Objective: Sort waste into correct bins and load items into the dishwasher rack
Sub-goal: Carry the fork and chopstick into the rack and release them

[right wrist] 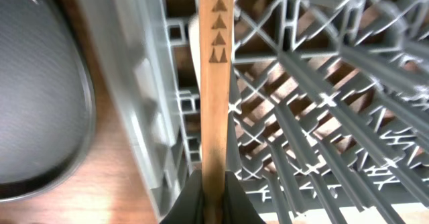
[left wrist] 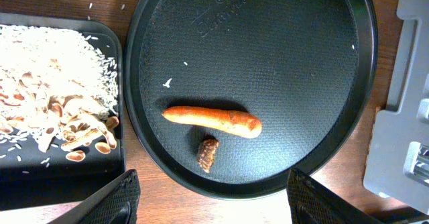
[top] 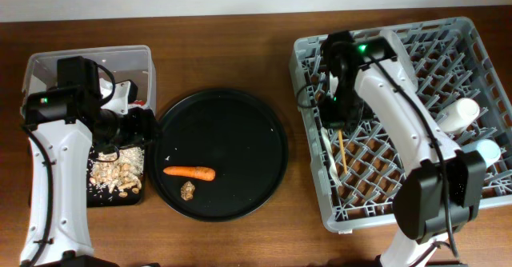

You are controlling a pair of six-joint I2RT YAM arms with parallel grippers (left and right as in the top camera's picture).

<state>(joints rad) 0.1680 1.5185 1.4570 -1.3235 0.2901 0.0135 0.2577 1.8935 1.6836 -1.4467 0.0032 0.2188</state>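
Wooden chopstick (right wrist: 216,83) is gripped by the closed right gripper (right wrist: 213,187) just inside the left wall of the rack (right wrist: 151,96), so loading is judged in hand and a release among the pegs is called for, while the left gripper (left wrist: 214,207) is seen open to the left of the carrot (left wrist: 211,121).

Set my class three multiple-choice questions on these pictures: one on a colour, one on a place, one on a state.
1. The dishwasher rack is: A red; B grey; C green.
2. The carrot lies: A in the dishwasher rack; B on bare wood; C on the round black tray.
3. The right hand is: A open and empty; B shut on the wooden chopstick; C shut on the carrot.
Answers: 1 B, its grid is grey plastic. 2 C, the overhead view shows it on the tray beside a brown lump. 3 B, the right wrist view shows the chopstick pinched in it.
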